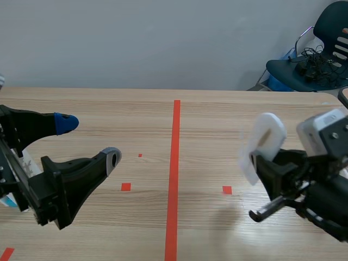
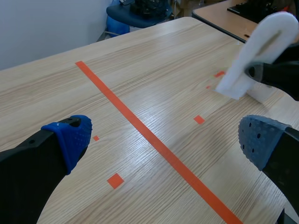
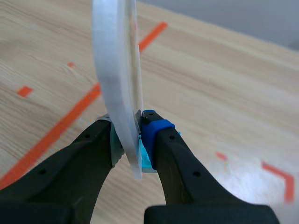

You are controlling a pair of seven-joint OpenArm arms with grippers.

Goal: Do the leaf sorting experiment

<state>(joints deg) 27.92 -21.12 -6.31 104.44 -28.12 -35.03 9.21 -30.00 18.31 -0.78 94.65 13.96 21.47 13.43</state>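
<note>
Right gripper (image 1: 263, 166) clamped on a flat white plastic piece with a rounded top (image 1: 263, 142); left gripper (image 1: 89, 140) spread wide over the light wooden table (image 1: 217, 117).

Scene view: the flat white plastic piece stands upright in the right gripper, on the right of the long orange-red tape line (image 1: 174, 179), while the left gripper hangs on the other side with nothing in it. Left wrist view: the two blue dotted pads sit well apart, bare wood between them, and the white piece shows ahead across the tape line. Right wrist view: both fingers press the piece's lower edge, seen edge-on and rising between them.
</note>
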